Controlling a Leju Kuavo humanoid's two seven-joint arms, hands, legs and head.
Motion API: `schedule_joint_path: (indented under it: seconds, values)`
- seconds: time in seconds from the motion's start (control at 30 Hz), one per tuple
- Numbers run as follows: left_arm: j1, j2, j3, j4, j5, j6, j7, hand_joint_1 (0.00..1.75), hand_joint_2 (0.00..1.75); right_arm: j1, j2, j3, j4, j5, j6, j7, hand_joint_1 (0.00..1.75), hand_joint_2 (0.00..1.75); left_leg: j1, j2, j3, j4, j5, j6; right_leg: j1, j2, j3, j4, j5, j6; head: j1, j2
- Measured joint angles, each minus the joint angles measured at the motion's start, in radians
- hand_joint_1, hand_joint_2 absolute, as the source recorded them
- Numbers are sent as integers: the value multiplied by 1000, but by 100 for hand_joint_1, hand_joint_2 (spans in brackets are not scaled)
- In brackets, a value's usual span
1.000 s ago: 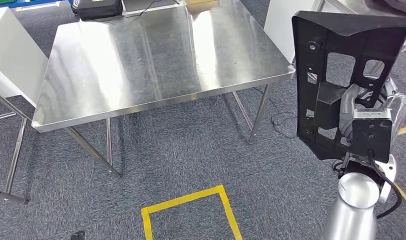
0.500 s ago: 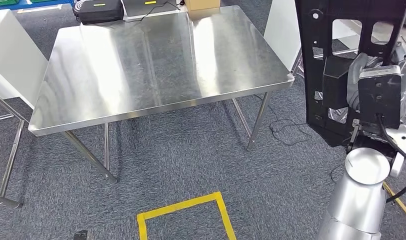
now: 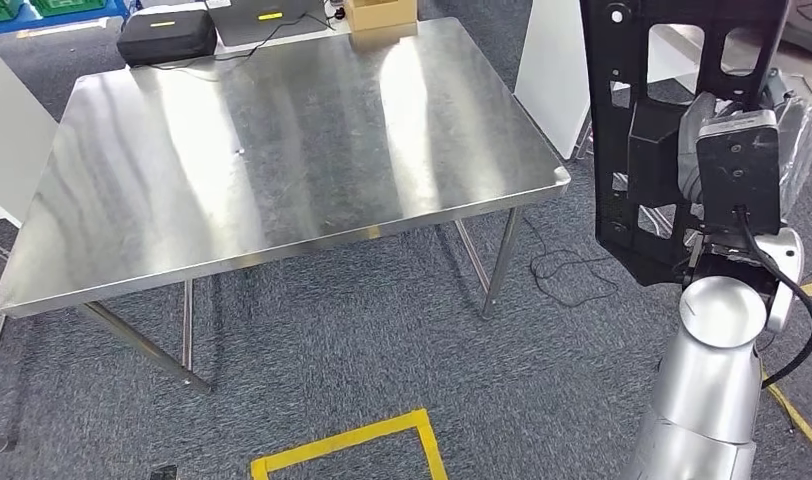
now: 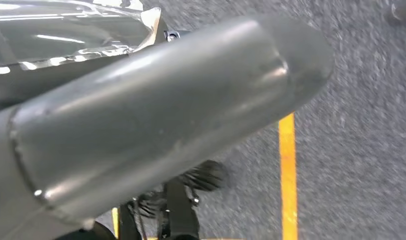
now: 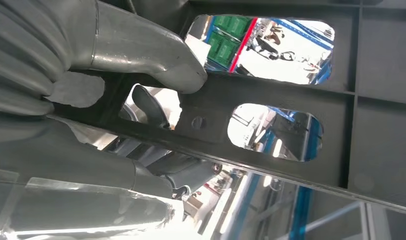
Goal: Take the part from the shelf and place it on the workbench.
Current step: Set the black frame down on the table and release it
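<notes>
Head view: right hand grips upright part.

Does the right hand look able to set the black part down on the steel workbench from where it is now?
Probably no: the right hand holds the black part still a stretch of floor away from the workbench, whose near surface is bare.

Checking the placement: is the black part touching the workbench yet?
Apart. In the head view the right hand holds the black part upright, off beyond the workbench's right edge, with floor between them.

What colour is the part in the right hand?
Black: the flat plastic part with cut-out windows, held by the right hand. Head view shows it best.
</notes>
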Motion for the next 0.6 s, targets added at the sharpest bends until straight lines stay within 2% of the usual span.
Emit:
schedule_joint_path:
  seconds: [0.03, 0.07, 0.1, 0.13, 0.17, 0.2, 0.23, 0.27, 0.3, 0.33, 0.37, 0.4, 0.43, 0.47, 0.5, 0.53, 0.57, 0.6]
  values:
    - [3, 2, 1, 0, 0, 1, 0, 0, 0, 0, 0, 2, 2, 1, -1, 1, 175, 175, -11, -7, 13, -40, 65, 17, 1, 4, 15, -9, -13, 2, 4, 0]
    - [4, 4, 2, 0, 0, 2, -1, 0, 0, -1, 1, 4, 5, 2, -1, 2, 175, 175, -21, -13, 27, -64, 108, 28, -1, 9, 33, -17, -20, 7, 6, 0]
    - [4, 4, 3, -1, -1, 4, -3, 0, 0, -3, 1, 6, 5, 5, -2, 3, 175, 175, -27, -15, 44, -71, 109, 32, -2, 13, 49, -21, -19, 17, 7, 0]
    - [0, 6, 4, -2, -1, 6, -7, 0, 0, -7, 2, 8, 4, 8, -2, 5, 175, 175, -29, -12, 65, -81, 95, 34, -3, 14, 54, -8, -7, 30, 3, 0]
    - [-4, 6, 4, -3, -1, 8, -11, 0, 0, -10, 2, 10, 2, 10, -2, 5, 175, 175, -30, -11, 87, -94, 88, 36, -5, 11, 43, 31, 12, 42, 1, 0]
    - [-8, 5, 5, -3, -1, 10, -14, 0, 0, -13, 1, 12, 2, 12, -2, 6, 175, 175, -28, -9, 108, -103, 79, 38, -6, 7, 11, 88, 31, 50, 1, 0]
    - [-11, 4, 5, -3, -1, 13, -15, 0, 0, -15, 1, 14, 2, 13, -2, 6, 175, 175, -25, -9, 129, -111, 70, 38, -6, 3, -34, 155, 38, 50, 0, 0]
    - [-13, 2, 7, -3, -1, 15, -16, 0, 0, -15, 1, 16, 3, 14, -2, 7, 175, 175, -24, -8, 145, -116, 58, 37, -6, -2, -82, 214, 28, 42, 1, 0]
    - [-15, -1, 8, -3, -1, 18, -15, 0, 0, -16, 1, 18, 4, 15, -2, 8, 175, 175, -22, -9, 159, -118, 44, 35, -7, -3, -128, 251, -4, 31, 1, 0]
    - [-15, -4, 10, -3, -2, 20, -15, 0, 0, -15, 1, 21, 5, 17, -1, 8, 175, 175, -21, -11, 175, -118, 29, 31, -8, -5, -165, 264, -47, 22, 1, 0]
    - [-14, -8, 12, -3, -2, 22, -15, 0, 0, -15, 1, 23, 6, 19, -1, 9, 175, 175, -19, -13, 192, -118, 13, 26, -10, -6, -193, 255, -84, 20, 1, 0]
    - [-13, -11, 14, -2, -3, 24, -14, 0, 0, -15, 1, 26, 7, 21, 0, 9, 175, 175, -18, -16, 209, -118, -3, 21, -12, -7, -210, 224, -99, 28, 1, 0]
    - [-12, -14, 14, -2, -4, 26, -14, 0, 0, -15, 1, 29, 8, 24, 1, 9, 175, 175, -16, -18, 227, -116, -19, 15, -14, -8, -216, 174, -81, 46, 1, 0]
    - [-12, -16, 15, -2, -5, 26, -14, 0, 0, -15, 1, 31, 10, 26, 3, 9, 175, 175, -14, -20, 238, -113, -35, 9, -16, -11, -214, 116, -22, 68, 2, 0]
    - [-11, -17, 17, -2, -6, 27, -14, 0, 0, -15, 1, 34, 14, 28, 4, 9, 175, 175, -14, -22, 250, -107, -51, 2, -18, -14, -209, 60, 52, 84, 3, 0]
    - [-11, -18, 18, -2, -7, 27, -15, 0, 0, -16, 1, 38, 17, 30, 6, 10, 175, 175, -14, -23, 256, -102, -65, -5, -17, -16, -202, 23, 117, 86, 4, 0]
    - [-11, -18, 20, -1, -8, 28, -15, 0, 0, -17, 1, 42, 19, 31, 7, 11, 175, 175, -15, -24, 258, -99, -74, -11, -15, -18, -197, 4, 165, 77, 4, 0]
    - [-11, -17, 21, -1, -9, 29, -16, 0, 0, -20, 2, 45, 21, 32, 8, 12, 175, 175, -16, -24, 262, -95, -80, -16, -12, -18, -195, -2, 181, 59, 3, 0]
